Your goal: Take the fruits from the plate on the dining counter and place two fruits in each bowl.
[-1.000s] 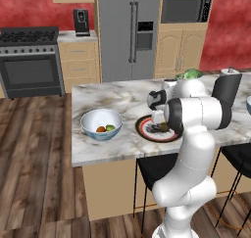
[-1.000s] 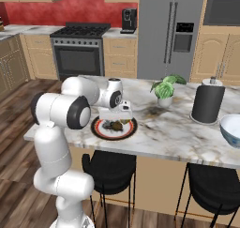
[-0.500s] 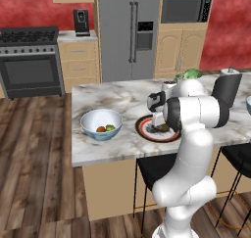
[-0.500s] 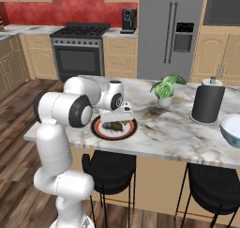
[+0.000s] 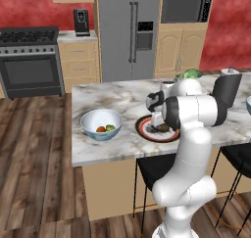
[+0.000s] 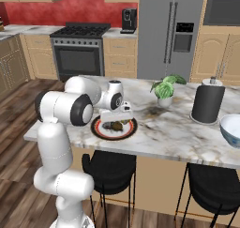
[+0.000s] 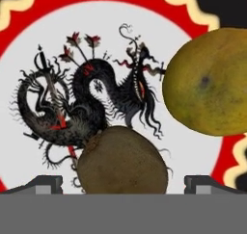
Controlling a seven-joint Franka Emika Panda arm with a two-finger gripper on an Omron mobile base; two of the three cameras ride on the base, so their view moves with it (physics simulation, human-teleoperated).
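The gripper [image 7: 123, 185] hangs low over the plate [image 7: 29, 45], its two dark fingertips [image 7: 38, 184] spread wide, one to each side of the dark brown fruit [image 7: 123, 161], and as far as the hand view shows they are not touching it; the jaws look open and hold nothing. That fruit lies straight ahead of the gripper, centred in the gap between the tips, sitting on the plate's white centre at the edge of the dark dragon-like pattern. Its long axis runs across the gap from tip to tip, so my judgement is that closing would take it along its longer dimension, and the spread looks wide enough for that. The yellow-green fruit [image 7: 207, 81] lies further on across the plate, off to the side of the right-hand tip as this view frames it, near the brown one but seemingly not touching it, close to the red ring. In the base views the gripper [image 6: 117, 119] stands down over the plate [image 6: 98, 131] on the dining counter [image 6: 178, 128]. From the plate, the near bowl [image 5: 101, 124] sits well apart along the counter and already holds the orange fruit [image 5: 100, 129] and the green fruit [image 5: 111, 128]; the other bowl [image 6: 232, 128] stands at the counter's far end, well beyond the plate.
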